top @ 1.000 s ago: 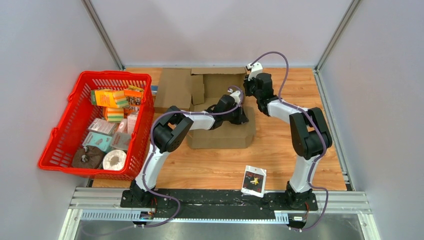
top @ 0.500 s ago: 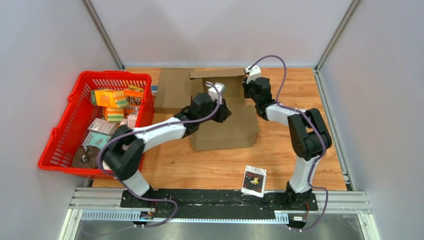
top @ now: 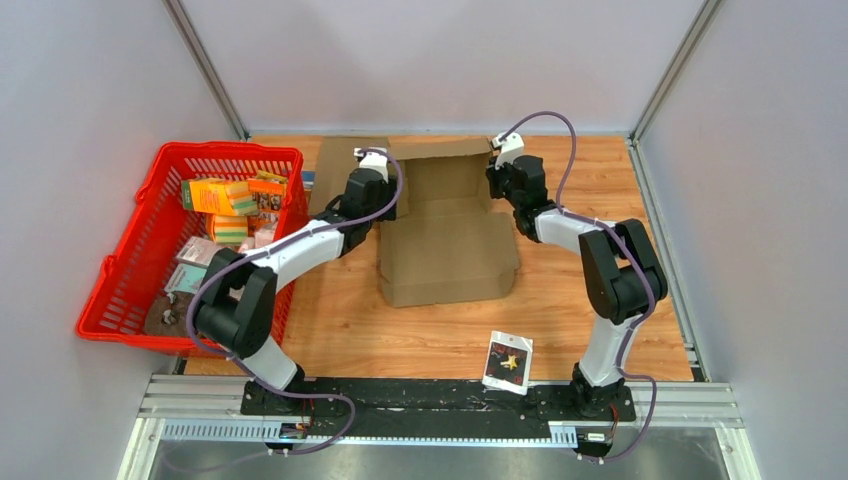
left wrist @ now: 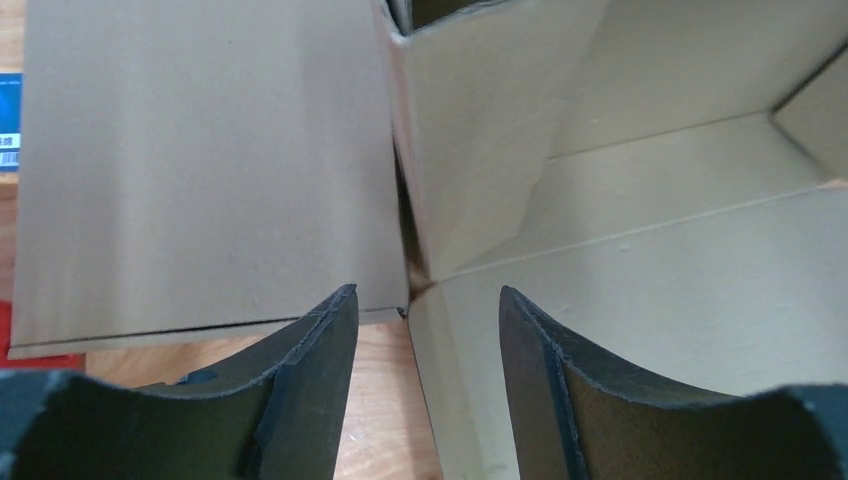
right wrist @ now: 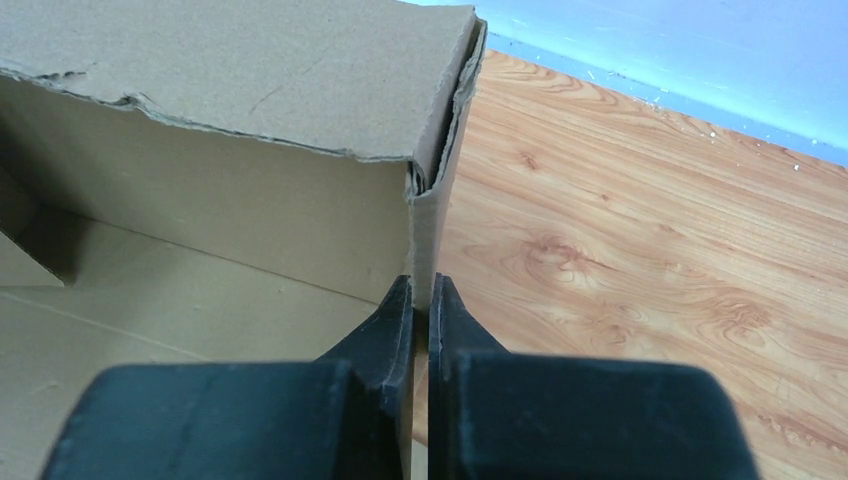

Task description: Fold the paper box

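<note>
Box wall [right wrist: 436,228] (torn rim), tool [right wrist: 421,292] clamping it

A red basket [top: 128,250] of packages [top: 214,196] stands left; a printed packet [top: 508,362] lies near front.

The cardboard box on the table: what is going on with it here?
Two robot arms are working on the open cardboard box. The right pincer is shut on the edge of its right wall. The left pincer stands open at the left corner, beside the flap spread outward, gripping nothing. The box is not yet folded shut.
</note>
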